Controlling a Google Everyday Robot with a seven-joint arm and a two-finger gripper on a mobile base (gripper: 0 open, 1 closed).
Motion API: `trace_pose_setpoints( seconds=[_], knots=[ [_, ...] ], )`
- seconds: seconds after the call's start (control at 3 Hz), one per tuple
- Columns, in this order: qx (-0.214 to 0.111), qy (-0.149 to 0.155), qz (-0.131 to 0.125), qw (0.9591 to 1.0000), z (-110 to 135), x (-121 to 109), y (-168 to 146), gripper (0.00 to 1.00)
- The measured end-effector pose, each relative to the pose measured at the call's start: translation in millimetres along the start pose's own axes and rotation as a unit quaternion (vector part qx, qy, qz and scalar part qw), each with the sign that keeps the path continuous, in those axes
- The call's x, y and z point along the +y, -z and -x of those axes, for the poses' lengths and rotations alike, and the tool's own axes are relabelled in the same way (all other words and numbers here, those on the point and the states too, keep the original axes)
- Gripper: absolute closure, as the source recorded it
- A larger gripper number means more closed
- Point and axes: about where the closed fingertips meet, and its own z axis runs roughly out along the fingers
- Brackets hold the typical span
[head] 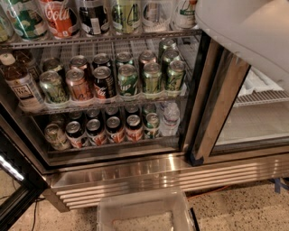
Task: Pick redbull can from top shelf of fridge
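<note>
Gripper: out of frame. You see only the white rounded arm casing point(246, 31) crossing the upper right corner, in front of the dark door frame point(198, 90). Whether the gripper is spread or pressed together cannot be told.

Fridge point(135, 173): large stainless-steel display cooler, left compartment open to view. The highest rack in view is a grey wire-grid shelf with a thin front rail point(113, 40). The top edge cuts off the containers on it: a red Coca-Cola container point(58, 18), then dark- and green-labelled ones.

Redbull can: you cannot pick out a slim silver can with a blue tab, because that row's lids are out of view. The pale container point(186, 13) second from the row's right end is the likeliest candidate, and that is a guess.

Judgement: everything on that rack stands upright, long axis vertical, left of the casing. Expect a level frontal approach, shifted left, clearing the door frame.
</note>
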Motion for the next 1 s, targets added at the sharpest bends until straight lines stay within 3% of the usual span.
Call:
trace_pose_setpoints(
  seconds=[0.33, 0.67, 1.0],
  knots=[
    [-0.033, 0.01, 0.027, 0.999, 28, -2, 16, 1.0],
    [-0.032, -0.003, 0.082, 0.9961, 30, 6, 46, 1.0],
    [0.011, -0.025, 0.16, 0.9867, 1, 58, 79, 1.0]
  ],
)
